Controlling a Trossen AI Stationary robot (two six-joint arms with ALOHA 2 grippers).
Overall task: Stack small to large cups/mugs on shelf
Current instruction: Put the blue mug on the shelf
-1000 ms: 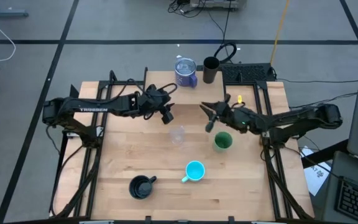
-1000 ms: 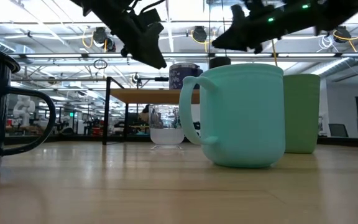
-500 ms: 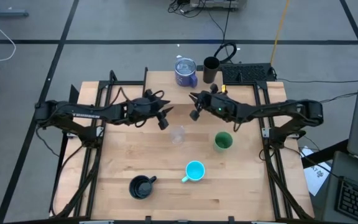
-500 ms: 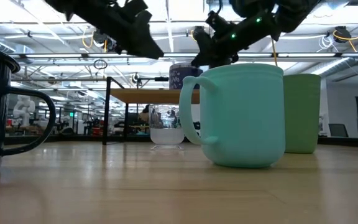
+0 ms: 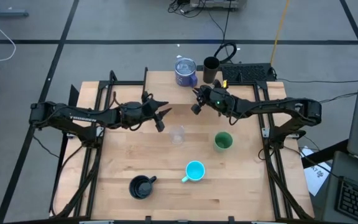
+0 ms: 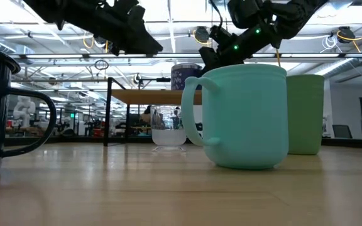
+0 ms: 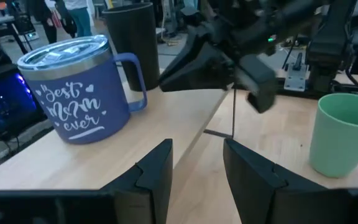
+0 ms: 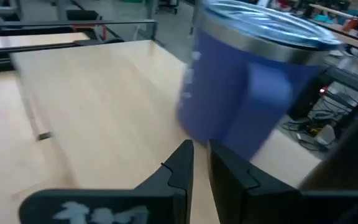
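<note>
Cups mostly sit on the table; blue-purple mug (image 5: 186, 71) and black tumbler (image 5: 211, 70) are on the far shelf (image 5: 166, 79). Right gripper (image 5: 196, 102) near them has fingers nearly together, left gripper (image 5: 161, 116) slightly apart, both empty.

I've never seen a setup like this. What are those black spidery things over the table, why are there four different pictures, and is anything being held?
Those are two robot arms, each ending in a two-finger gripper. One picture looks straight down, one looks across from tabletop height, and two come from cameras on the arms' wrists. From above, the left gripper hangs open over the table's middle, and the right gripper reaches toward the blue-purple mug, its fingers nearly closed. Neither holds anything. That mug and a black tumbler stand on a small raised shelf. On the table sit a clear glass, green cup, cyan mug and dark mug.
</note>
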